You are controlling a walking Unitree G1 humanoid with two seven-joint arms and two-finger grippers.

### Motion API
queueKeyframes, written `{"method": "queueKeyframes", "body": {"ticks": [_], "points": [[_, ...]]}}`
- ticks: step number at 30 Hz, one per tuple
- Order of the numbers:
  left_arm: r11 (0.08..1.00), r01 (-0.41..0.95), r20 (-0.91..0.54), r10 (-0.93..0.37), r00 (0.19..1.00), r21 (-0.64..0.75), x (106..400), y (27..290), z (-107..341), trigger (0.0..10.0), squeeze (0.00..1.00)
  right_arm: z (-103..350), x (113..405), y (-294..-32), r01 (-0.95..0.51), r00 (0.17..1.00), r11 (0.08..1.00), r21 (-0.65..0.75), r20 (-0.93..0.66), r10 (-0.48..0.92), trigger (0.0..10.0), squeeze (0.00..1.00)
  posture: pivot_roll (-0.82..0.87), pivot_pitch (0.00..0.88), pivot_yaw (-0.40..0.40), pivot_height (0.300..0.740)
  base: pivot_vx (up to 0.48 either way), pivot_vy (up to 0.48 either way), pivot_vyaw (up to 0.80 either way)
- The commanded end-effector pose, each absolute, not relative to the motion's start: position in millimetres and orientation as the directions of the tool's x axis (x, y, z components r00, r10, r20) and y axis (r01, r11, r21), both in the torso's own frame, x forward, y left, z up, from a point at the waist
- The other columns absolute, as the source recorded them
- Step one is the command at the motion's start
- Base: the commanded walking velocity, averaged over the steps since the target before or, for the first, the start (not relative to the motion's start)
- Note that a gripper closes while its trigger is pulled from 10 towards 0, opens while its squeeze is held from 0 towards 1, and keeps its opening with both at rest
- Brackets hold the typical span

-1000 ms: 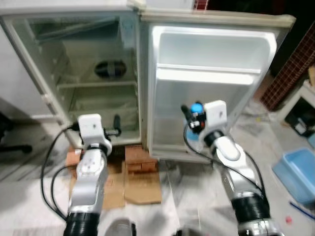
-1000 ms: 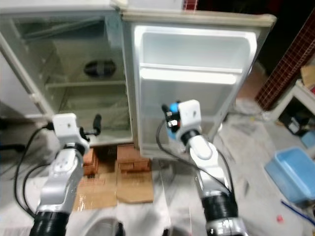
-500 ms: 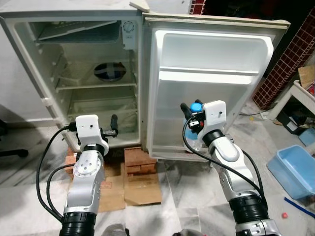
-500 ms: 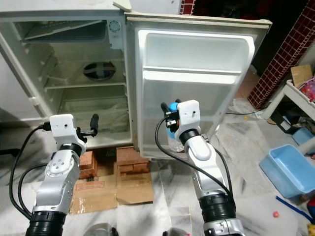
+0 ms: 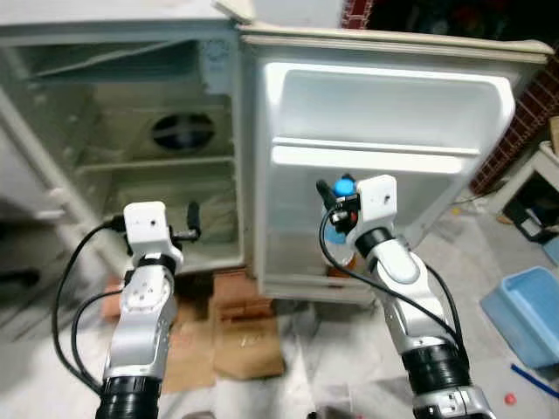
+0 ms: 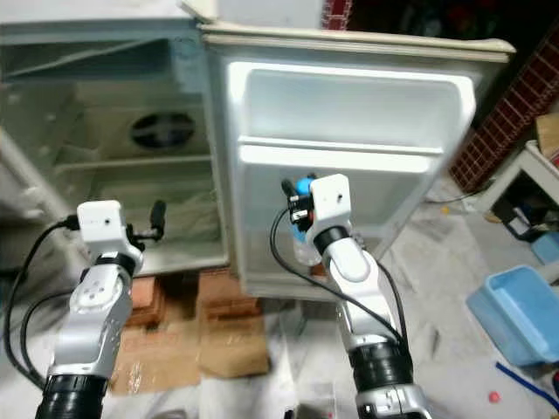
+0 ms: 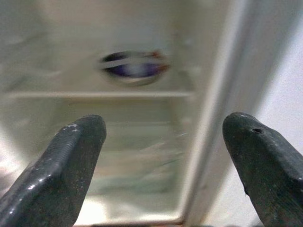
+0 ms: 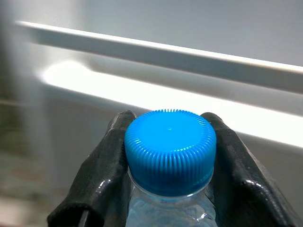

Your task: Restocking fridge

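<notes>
Right hand (image 8: pixel 168 189) clamped on my blue-capped water bottle (image 8: pixel 169 151), centre frame, facing the fridge door (image 5: pixel 384 105); next, probably, the door shelf. Left hand (image 7: pixel 161 161) spread apart.

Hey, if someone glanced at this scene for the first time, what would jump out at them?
The bright blue cap of the bottle, pinched in the right claw and held up before the open fridge door. Next, the bare fridge with just a dark bowl on its shelf, the open left claw pointing at it.
</notes>
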State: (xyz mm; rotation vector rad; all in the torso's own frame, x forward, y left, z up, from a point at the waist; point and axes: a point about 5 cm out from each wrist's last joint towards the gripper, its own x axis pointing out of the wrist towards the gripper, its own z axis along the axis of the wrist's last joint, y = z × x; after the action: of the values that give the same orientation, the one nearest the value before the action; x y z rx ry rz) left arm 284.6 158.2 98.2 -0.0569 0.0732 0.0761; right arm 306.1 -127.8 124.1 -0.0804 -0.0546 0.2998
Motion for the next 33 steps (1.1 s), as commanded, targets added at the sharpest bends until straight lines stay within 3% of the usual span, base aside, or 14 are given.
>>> {"method": "queueKeyframes", "body": {"ticks": [1, 7, 15, 24, 33], "points": [[0.996, -0.064, -0.071, 0.06, 0.996, -0.061, 284, 155, 99, 10.0, 0.0, 131, 309, -130, -0.281, 0.955, 0.955, -0.094, 0.071, 0.288, 10.0, 0.0, 0.03, 0.008, -0.034, 0.74, 0.0, 0.0, 0.0], [0.996, -0.071, -0.077, 0.066, 0.995, -0.061, 280, 157, 101, 10.0, 0.0, 131, 307, -131, -0.281, 0.955, 0.955, -0.095, 0.067, 0.288, 10.0, 0.0, 0.03, 0.008, -0.034, 0.74, 0.0, 0.0, 0.0], [0.999, -0.033, -0.089, 0.032, 0.996, -0.017, 251, 169, 101, 10.0, 0.0, 122, 290, -138, -0.28, 0.959, 0.958, -0.058, 0.028, 0.282, 10.0, 0.0, 0.04, 0.013, -0.046, 0.74, 0.0, 0.0, 0.0], [0.999, -0.045, -0.095, 0.045, 0.994, 0.007, 249, 175, 101, 10.0, 0.0, 119, 284, -136, -0.315, 0.949, 0.948, -0.041, 0.013, 0.316, 10.0, 0.0, 0.04, 0.024, -0.043, 0.74, 0.0, 0.0, 0.0], [0.999, -0.039, -0.1, 0.038, 0.994, -0.003, 248, 173, 106, 10.0, 0.0, 123, 283, -130, -0.333, 0.943, 0.942, -0.034, 0.017, 0.334, 10.0, 0.0, 0.06, 0.047, -0.035, 0.671, 0.0, 0.0, 0.0]]}}
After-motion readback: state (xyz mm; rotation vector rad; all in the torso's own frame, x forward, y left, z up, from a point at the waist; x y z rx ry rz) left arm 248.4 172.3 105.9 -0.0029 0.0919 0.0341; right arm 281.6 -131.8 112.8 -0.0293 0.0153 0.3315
